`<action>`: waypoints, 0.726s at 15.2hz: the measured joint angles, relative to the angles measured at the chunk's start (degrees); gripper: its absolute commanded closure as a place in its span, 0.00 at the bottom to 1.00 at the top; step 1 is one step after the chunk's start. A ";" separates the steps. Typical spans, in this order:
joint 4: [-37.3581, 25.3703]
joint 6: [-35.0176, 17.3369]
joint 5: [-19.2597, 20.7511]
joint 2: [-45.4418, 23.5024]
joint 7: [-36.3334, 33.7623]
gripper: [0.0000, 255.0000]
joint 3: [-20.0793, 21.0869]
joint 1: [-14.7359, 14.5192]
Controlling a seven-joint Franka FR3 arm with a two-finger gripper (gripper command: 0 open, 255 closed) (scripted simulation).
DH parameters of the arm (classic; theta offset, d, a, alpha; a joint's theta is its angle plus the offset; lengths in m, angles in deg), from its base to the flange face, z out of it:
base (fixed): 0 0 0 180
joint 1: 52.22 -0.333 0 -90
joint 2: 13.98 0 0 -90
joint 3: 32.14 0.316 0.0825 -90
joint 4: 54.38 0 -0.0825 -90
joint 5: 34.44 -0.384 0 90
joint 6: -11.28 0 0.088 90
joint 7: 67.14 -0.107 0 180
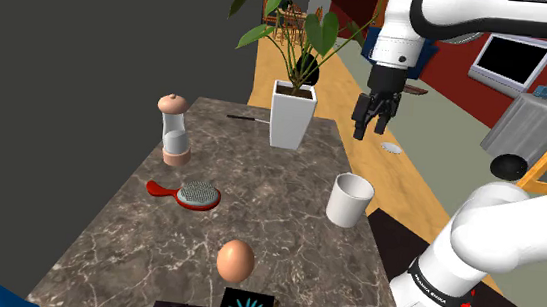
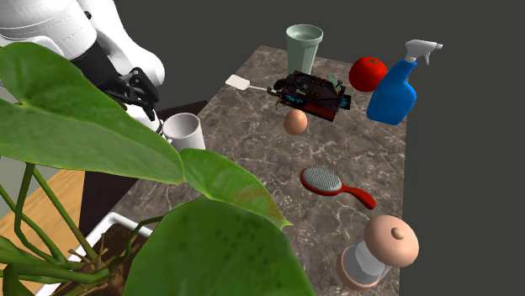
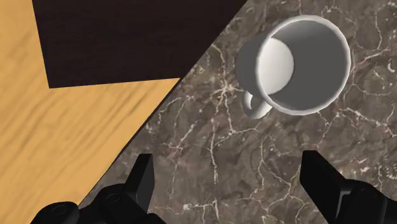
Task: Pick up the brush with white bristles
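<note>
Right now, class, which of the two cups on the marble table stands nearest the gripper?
The white mug with a handle, almost under the open gripper. The handleless pale green cup stands much farther off, at the other end of the table.

Table top (image 1: 276, 218): dark stone, pale veins, smooth. Mug (image 3: 318, 63): white, smooth, faint sheen. Floor (image 3: 63, 140): grained wood. Brush (image 1: 186, 194): red, glossy.

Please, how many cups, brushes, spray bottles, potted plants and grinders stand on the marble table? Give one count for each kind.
Cups: 2, the white mug and the pale green cup
Brushes: 1, the red brush
Spray bottles: 1, the blue spray bottle
Potted plants: 1, the potted plant
Grinders: 1, the grinder
Total: 6
</note>
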 measured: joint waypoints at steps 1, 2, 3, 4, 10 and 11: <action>0.00 0.00 0.00 0.00 0.00 0.00 0.00 0.00; -0.05 -0.74 -0.29 -0.74 0.00 0.00 0.39 -0.31; -0.39 -1.96 -0.72 -2.20 -0.01 0.00 1.00 -0.76; -0.97 -2.94 -0.97 -3.66 0.26 0.00 1.42 -1.17; -4.33 -9.77 -3.37 -12.87 0.30 0.00 5.86 -4.46; -5.46 -11.11 -3.55 -15.16 0.36 0.00 6.61 -4.87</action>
